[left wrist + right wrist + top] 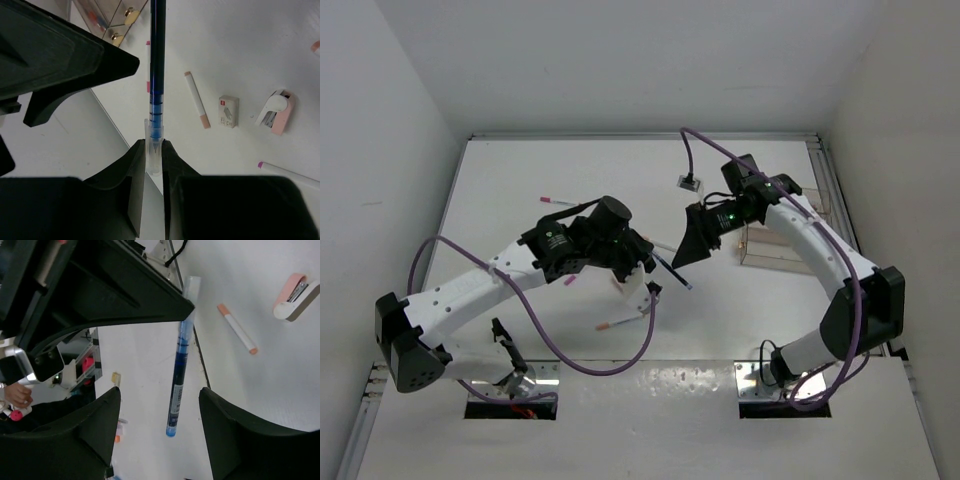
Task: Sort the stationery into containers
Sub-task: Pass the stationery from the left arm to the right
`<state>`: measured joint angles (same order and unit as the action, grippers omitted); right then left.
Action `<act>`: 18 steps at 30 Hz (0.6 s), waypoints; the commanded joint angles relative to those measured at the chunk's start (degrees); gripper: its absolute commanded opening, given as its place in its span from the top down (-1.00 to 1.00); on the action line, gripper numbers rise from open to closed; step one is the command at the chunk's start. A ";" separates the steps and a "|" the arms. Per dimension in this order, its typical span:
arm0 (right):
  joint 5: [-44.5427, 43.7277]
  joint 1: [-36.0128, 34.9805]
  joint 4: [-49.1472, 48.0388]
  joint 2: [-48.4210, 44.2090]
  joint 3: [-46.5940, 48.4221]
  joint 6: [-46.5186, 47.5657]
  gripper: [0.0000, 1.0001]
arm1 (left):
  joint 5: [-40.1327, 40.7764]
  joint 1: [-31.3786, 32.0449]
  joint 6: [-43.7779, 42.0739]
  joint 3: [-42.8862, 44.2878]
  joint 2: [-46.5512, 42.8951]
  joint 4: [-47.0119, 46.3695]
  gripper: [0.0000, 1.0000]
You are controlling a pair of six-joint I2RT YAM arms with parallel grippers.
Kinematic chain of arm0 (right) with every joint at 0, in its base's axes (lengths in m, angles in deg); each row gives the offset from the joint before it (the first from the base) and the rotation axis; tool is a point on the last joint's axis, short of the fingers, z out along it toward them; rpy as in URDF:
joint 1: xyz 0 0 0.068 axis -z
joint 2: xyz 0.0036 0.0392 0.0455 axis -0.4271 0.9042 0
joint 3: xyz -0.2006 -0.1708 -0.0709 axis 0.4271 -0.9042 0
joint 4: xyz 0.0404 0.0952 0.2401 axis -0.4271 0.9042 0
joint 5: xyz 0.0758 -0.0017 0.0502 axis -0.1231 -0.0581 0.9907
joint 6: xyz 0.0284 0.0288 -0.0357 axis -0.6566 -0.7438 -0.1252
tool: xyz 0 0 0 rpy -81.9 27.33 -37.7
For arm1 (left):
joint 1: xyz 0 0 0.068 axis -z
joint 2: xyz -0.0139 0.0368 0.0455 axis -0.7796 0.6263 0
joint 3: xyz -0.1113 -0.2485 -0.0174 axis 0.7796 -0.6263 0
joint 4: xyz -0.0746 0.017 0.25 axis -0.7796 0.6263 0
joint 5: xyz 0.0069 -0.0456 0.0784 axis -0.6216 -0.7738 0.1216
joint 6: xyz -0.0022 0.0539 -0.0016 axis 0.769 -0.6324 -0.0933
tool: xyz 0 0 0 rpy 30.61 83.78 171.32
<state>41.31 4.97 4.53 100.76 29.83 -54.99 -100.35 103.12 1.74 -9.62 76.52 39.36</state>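
Note:
My left gripper (645, 262) (153, 146) is shut on the clear end of a dark blue pen (672, 272) (156, 75) and holds it above the table, pointing right. My right gripper (682, 250) (160, 391) is open, with its jaws on either side of the pen's free end (178, 390), not touching it. The clear box (775, 246) stands to the right behind the right gripper. On the table lie a white pen with pink ends (197, 100) (236, 329), a small box of staples and a purple-tipped pen (290, 172).
A pink and white stapler (276, 110) (295, 295) lies near the box of staples. More pens lie at the back left (558, 202) and near the front (618, 323). Purple cables (590, 365) loop around both arms. White walls enclose the table.

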 commanded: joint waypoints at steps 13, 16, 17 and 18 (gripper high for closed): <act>-1.91 -5.00 -4.51 7.09 5.10 -3.39 0.03 | 0.72 1.98 0.22 1.62 -0.57 -3.20 0.85; -1.56 -5.17 -4.77 7.97 5.45 -3.39 0.34 | 0.81 1.89 0.66 1.26 -0.75 -3.38 0.85; -1.47 -5.26 -4.77 8.06 5.71 -3.13 0.45 | 0.81 1.89 0.84 1.26 -0.75 -3.64 0.84; -1.47 -5.26 -4.51 8.06 5.89 -2.87 0.65 | 1.24 1.98 1.01 1.26 -0.83 -3.82 0.80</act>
<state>38.97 0.00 1.06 108.56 33.09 -58.12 -99.44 104.41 2.00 -9.53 76.54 37.76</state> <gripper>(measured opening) 0.219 0.220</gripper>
